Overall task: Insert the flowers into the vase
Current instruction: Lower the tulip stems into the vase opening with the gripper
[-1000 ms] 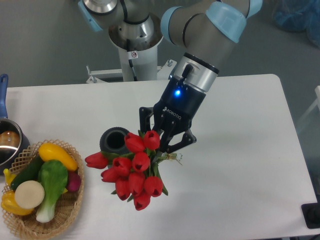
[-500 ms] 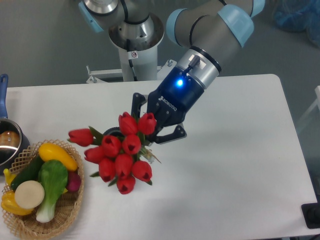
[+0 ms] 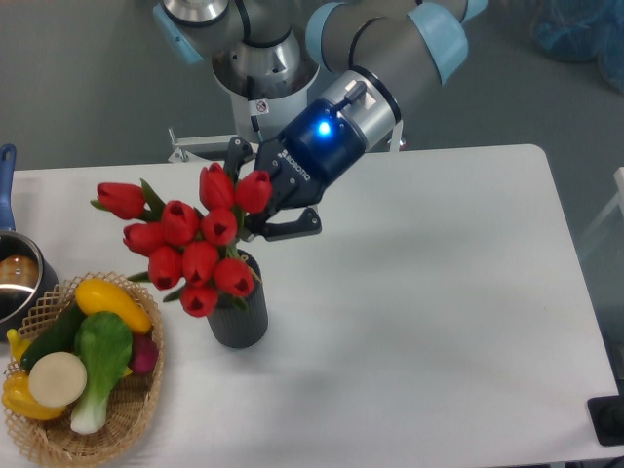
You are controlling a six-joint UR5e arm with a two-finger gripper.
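The white table [image 3: 468, 322] carries the whole work area, and the single UR5e arm [image 3: 390, 44] reaches down and to the left over it from its base at the rear edge. At the front left stands a woven basket [image 3: 117, 429] of vegetables, among them a yellow squash [image 3: 112, 304] and a green-and-white bok choy [image 3: 97, 366]; a steel pot [image 3: 15, 278] with a blue handle sits at the left edge, partly out of frame. The vase [image 3: 241, 317] stands upright on the table just right of the basket, dark grey and ribbed, its mouth largely screened by blooms. The flowers [image 3: 190, 249] are held above and slightly left of that vase, roughly 10 red buds fanned toward the camera, with 1 bud straying out to the upper left; the stems are hidden behind the heads, so whether their ends have entered the mouth cannot be told. The step in hand is judged to be the alignment and start of insertion: the bunch is over the vase but tilted, not seated. The next move would call for bringing the stems nearer vertical, centring them on the mouth, then lowering before letting go; a slanted descent risks catching the rim or tipping the vase. The gripper [image 3: 255, 200] is clenched on the bunch just behind the buds, its dark fingers drawn close around the stems, and it touches nothing else.
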